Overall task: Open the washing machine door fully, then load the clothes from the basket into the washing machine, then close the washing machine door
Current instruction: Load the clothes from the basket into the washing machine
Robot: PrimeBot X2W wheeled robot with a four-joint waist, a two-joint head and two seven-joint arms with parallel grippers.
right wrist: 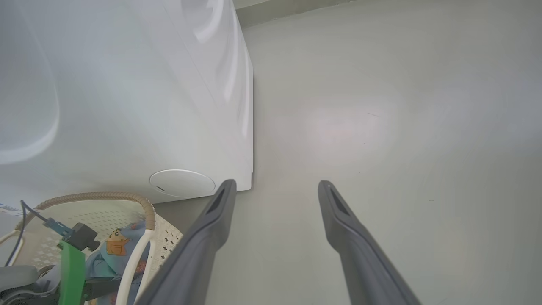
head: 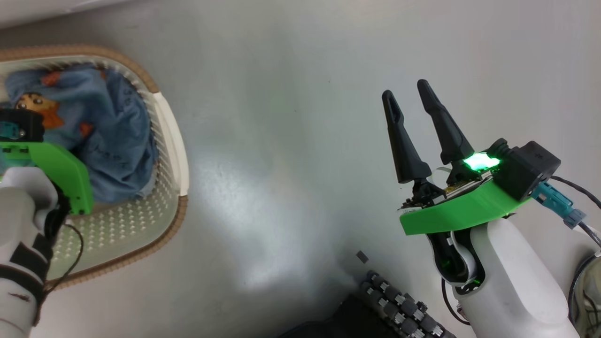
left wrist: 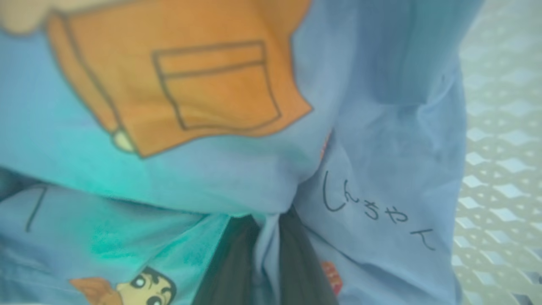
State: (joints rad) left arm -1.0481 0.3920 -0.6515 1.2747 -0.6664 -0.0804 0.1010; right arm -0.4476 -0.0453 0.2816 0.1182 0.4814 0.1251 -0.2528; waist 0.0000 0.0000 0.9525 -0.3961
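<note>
My left gripper (left wrist: 269,222) is pinched shut on a fold of the light blue fabric clothes (left wrist: 381,148) with orange cartoon prints. They lie in the cream perforated plastic basket (head: 171,141) with the brown rim, just beside the big white washing machine (right wrist: 127,106). My right gripper (head: 407,91) hangs over the pale grey floor (head: 291,117), well apart from the basket, its dark fingers spread wide and holding nothing

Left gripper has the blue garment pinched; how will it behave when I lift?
Probably floppy: the blue garment lies crumpled and folded, so it should droop from the left gripper. Likely light, thin fabric. A trailing fold might snag the basket rim.
</note>
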